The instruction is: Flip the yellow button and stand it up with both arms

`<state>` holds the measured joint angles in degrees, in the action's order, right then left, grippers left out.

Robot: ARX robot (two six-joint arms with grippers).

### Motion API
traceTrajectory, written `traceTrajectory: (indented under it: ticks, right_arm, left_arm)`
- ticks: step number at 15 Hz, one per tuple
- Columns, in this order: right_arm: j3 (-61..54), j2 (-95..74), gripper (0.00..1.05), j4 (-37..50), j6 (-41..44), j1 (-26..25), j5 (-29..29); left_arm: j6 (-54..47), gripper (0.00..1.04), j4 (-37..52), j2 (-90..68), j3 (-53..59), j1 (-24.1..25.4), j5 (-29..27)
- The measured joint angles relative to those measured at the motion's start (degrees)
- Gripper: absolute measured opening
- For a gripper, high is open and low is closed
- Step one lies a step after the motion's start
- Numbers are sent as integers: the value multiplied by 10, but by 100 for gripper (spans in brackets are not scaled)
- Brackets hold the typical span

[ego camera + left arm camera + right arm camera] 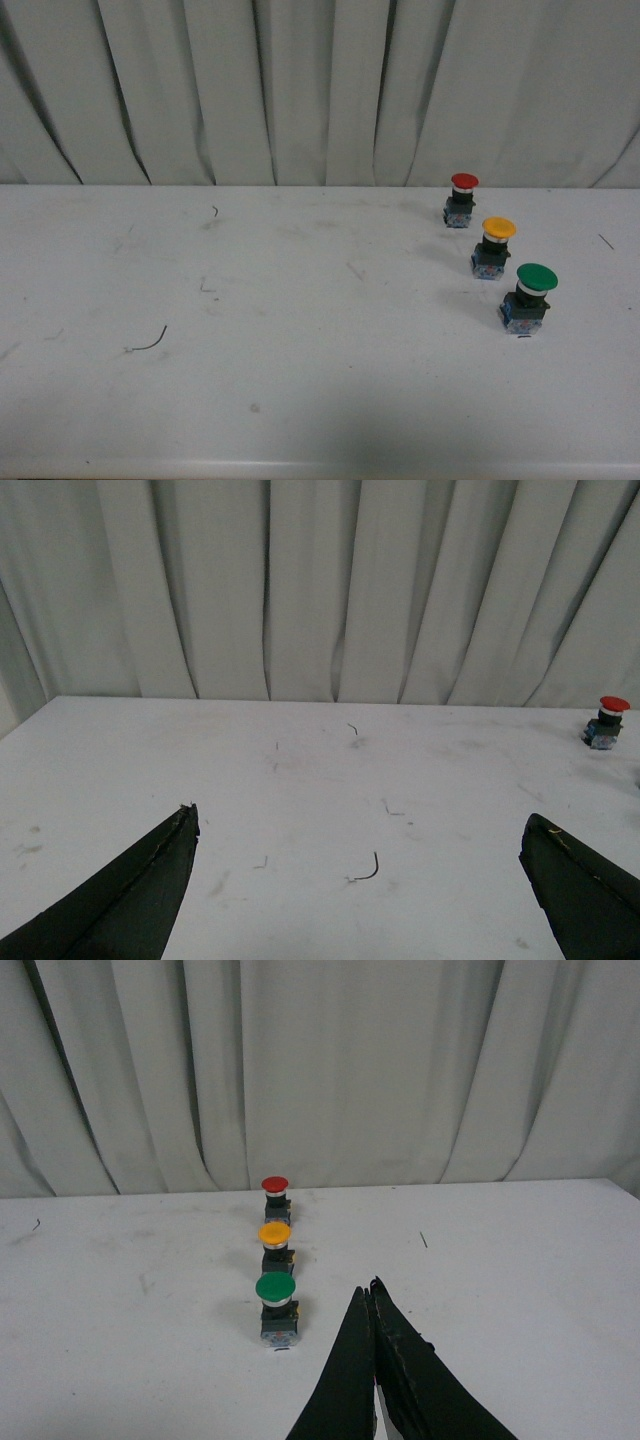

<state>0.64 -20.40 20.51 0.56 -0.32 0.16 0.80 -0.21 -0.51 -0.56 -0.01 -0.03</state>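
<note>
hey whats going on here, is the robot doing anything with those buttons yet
Not yet. Three push buttons stand upright in a row on the white table, caps up: the red button farthest back, the yellow button in the middle, and the green button nearest. Nothing is touching them. The left gripper is wide open over bare table, away from the row. The right gripper is shut and empty, held well above the table. The yellow one has not been flipped.
</note>
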Motion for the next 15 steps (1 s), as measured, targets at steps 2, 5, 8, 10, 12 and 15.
traceTrajectory:
  ticks: [2,5,8,10,12,15]
  right_arm:
    - [0,45,2,-44,0,0,0]
    - [0,74,2,-73,0,0,0]
    - [0,82,2,-80,0,0,0]
    - [0,88,2,-88,0,0,0]
    - [0,94,2,-94,0,0,0]
    - [0,180,2,-209,0,0,-1]
  left_arm:
    - [0,98,0,0,0,0,0]
    - [0,98,0,0,0,0,0]
    - [0,98,0,0,0,0,0]
    - [0,98,0,0,0,0,0]
    - [0,98,0,0,0,0,0]
    - [0,98,0,0,0,0,0]
